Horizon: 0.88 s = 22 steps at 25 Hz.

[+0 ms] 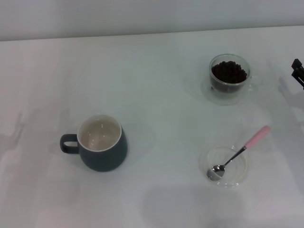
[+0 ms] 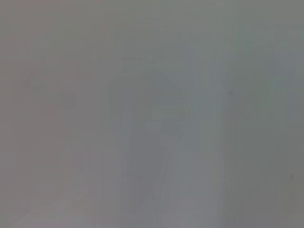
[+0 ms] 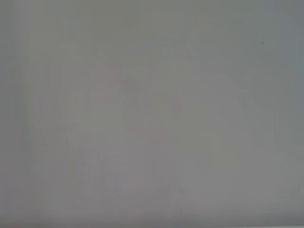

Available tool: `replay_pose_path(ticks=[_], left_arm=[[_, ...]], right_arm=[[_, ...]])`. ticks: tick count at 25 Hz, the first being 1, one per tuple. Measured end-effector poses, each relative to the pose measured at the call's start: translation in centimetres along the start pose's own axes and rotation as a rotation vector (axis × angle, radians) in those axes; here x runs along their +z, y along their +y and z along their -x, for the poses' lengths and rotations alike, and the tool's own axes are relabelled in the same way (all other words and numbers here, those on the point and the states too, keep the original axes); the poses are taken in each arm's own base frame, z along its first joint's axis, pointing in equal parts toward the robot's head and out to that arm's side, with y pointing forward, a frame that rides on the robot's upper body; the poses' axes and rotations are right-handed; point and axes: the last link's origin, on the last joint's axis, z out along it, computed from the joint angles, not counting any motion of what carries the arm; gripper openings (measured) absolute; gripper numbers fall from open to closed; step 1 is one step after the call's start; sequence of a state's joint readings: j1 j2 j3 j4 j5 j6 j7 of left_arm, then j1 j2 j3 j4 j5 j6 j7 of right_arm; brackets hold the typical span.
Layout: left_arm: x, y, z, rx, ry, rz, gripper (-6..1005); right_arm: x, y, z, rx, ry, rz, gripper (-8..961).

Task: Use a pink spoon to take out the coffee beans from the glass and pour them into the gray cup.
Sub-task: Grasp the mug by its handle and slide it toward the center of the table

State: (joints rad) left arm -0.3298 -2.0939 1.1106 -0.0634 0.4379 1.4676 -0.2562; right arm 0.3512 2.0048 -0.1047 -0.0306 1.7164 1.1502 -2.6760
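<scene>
**Spoon, beans, glass, cup: stock before the first scoop**

Pink spoon [image 1: 239, 153]: lies slanted across a shallow clear glass saucer [image 1: 207, 157] on the near right of the white worktop [image 1: 156, 85]. Its metal bowl rests inside the dish; its pink handle sticks out past the far rim, raised off the worktop. I judge it light, stiff and slippery at the metal end. Best hold: the pink handle, where there is room under it and a broader surface than the thin neck.

Coffee beans [image 1: 229, 72]: a dark heap inside the glass, none spilled on the worktop that I can see. Loose and likely to roll, so a scoop should be carried level.

Glass [image 1: 230, 80]: clear, double-walled, handle toward my right, standing upright farther back than the saucer. Probably fragile and easily tipped; the spoon should go in gently.

Gray cup [image 1: 101, 143]: dark blue-gray mug, pale inside, no beans in it, handle pointing to my left. It stands upright on the left, well apart from the glass and the spoon. It looks heavy enough to stay put.

Right gripper [image 1: 298, 71]: only a dark edge shows at the far right, near the glass; I cannot tell whether it is parted or closed. It holds nothing visible.

Left gripper: not in sight; its wrist view shows only blank surface.
</scene>
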Motion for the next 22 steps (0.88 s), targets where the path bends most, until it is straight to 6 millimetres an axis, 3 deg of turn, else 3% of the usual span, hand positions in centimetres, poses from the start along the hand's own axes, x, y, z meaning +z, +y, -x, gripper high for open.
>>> replay_pose_path(ticks=[16, 22], left_arm=[[-0.1, 0.3, 0.0, 0.006, -0.001, 0.020, 787], [-2.5, 1.1, 0.1, 0.026, 0.008, 0.085, 785]], right_arm=[[-0.2, -0.2, 0.0, 0.001, 0.002, -0.004, 856], [-0.5, -0.6, 0.0, -0.002, -0.003, -0.020, 856]])
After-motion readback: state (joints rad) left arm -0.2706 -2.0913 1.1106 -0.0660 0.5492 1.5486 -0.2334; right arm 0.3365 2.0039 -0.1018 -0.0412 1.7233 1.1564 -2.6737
